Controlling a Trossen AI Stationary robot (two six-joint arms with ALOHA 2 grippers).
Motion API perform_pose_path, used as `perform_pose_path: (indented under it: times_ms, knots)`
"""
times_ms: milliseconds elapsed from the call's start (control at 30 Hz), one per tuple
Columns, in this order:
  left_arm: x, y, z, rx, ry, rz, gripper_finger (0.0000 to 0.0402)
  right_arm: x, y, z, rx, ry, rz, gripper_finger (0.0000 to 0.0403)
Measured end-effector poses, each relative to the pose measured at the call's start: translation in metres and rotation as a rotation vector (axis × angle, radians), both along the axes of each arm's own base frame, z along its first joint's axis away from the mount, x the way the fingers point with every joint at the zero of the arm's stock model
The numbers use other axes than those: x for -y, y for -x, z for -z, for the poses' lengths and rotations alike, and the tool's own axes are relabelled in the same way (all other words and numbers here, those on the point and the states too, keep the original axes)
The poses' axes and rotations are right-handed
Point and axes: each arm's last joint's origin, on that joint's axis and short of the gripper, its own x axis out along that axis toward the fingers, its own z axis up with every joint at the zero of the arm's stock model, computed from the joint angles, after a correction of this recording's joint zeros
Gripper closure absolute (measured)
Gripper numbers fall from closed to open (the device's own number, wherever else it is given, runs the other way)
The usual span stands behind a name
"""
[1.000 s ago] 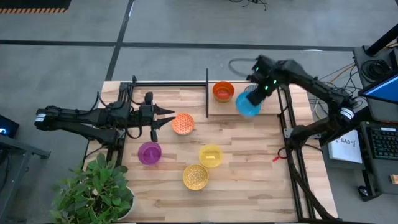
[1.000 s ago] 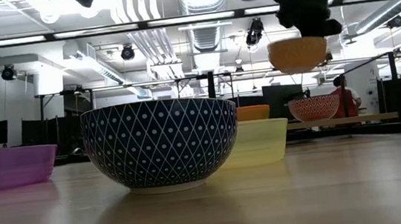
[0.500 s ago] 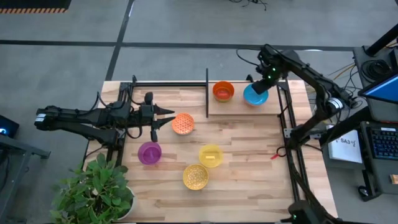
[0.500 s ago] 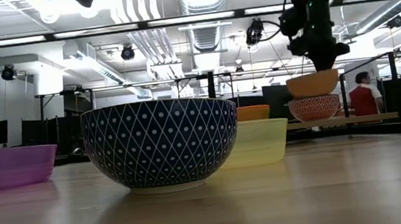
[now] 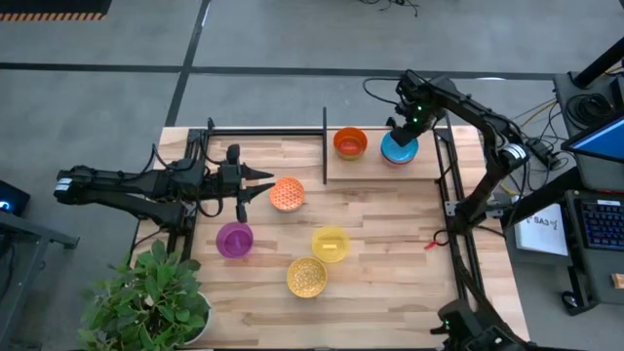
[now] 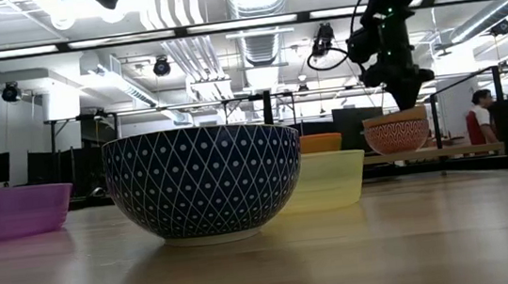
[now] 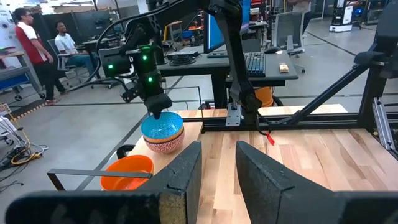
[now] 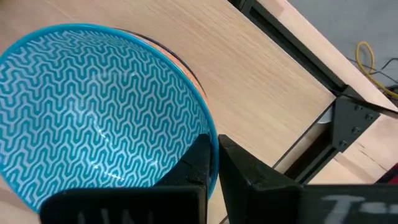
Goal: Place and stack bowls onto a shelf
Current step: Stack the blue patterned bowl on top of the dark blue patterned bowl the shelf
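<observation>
You had the right pincer (image 5: 403, 134) up at the 1 o'clock corner of the bench (image 5: 390, 263), over the shelf (image 5: 363, 168), and it was clamped narrow on the rim of the light blue bowl (image 5: 399, 148) — the right wrist view showed one finger inside and one outside that rim, the teal zigzag interior (image 8: 93, 124) filling the picture. That bowl sat nested in a red patterned bowl (image 7: 163, 144), the pair stacked at the shelf's 3 o'clock end. Just beside them toward 9 o'clock on the same shelf stood the red-orange bowl (image 5: 350, 142), apart from the stack.

Your left pincer (image 5: 261, 183) hung out at the 9 o'clock side of the bench, fingers spread a little and holding nothing, tips aimed at the orange patterned bowl (image 5: 286, 193), which lay just beyond them near the middle. Down toward 7 o'clock sat the purple bowl (image 5: 234, 239); toward 6 o'clock the yellow bowl (image 5: 331, 243), and nearer the bench's 6 o'clock edge the gold patterned bowl (image 5: 306, 277), close to the yellow one. The low view was filled by the blue-and-white patterned bowl (image 6: 204, 180), upright on the bench. A potted plant (image 5: 146, 302) stood at the 7 o'clock corner
</observation>
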Motion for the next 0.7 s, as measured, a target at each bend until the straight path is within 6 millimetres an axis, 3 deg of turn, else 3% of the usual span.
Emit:
perform_pose_path:
  times_ms: [167,367,567,700]
  knots:
    - [0.000,0.000,0.000,-0.001,0.000,0.000,0.0319,0.005,-0.002,0.003,0.010,0.023,0.000,0.0382]
    - [0.000,0.000,0.000,0.000,0.000,0.000,0.0319,0.006,-0.002,-0.003,0.036,0.070,0.010,0.0321]
    - [0.000,0.000,0.000,-0.001,0.000,0.000,0.0319,-0.003,0.002,-0.026,0.070,0.086,0.084,0.0273]
    - [0.000,0.000,0.000,-0.002,0.000,0.000,0.0319,-0.026,-0.005,-0.044,0.145,0.104,0.046,0.0270]
